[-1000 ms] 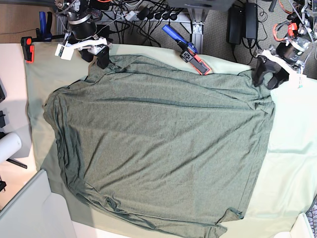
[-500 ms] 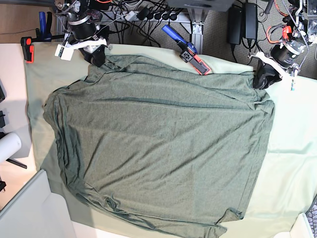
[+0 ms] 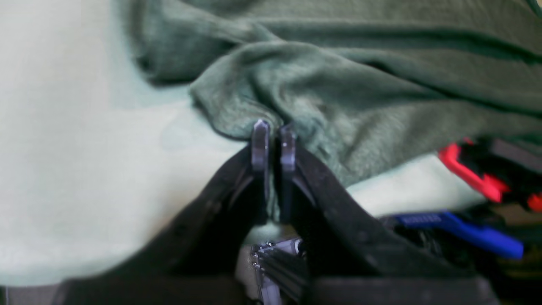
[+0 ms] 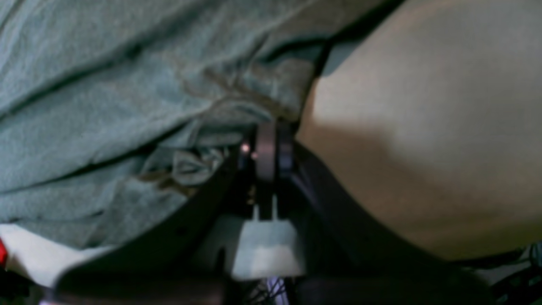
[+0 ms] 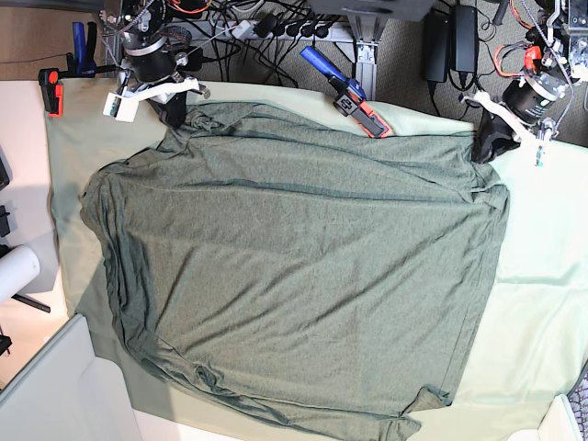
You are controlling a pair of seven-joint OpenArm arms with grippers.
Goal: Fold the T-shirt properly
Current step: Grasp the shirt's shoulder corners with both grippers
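The dark olive-green T-shirt [image 5: 294, 266] lies spread flat and wrinkly on the mint-green table cloth [image 5: 542, 276]. My left gripper [image 5: 483, 148] is at the shirt's far right corner. In the left wrist view [image 3: 274, 129] its fingers are pressed together on the shirt's hemmed edge [image 3: 338, 93]. My right gripper [image 5: 175, 114] is at the shirt's far left corner. In the right wrist view [image 4: 271, 135] its fingers are closed on a bunched edge of the shirt [image 4: 127, 84].
A blue and red clamp [image 5: 347, 94] lies at the cloth's far edge and shows in the left wrist view [image 3: 470, 173]. An orange clamp [image 5: 50, 90] sits far left. A white roll [image 5: 16, 271] and a pale bin [image 5: 46, 386] stand at the left. Cables run behind the table.
Both grippers went from open to shut at the shirt's far corners and stayed there, hardly moving the corners.
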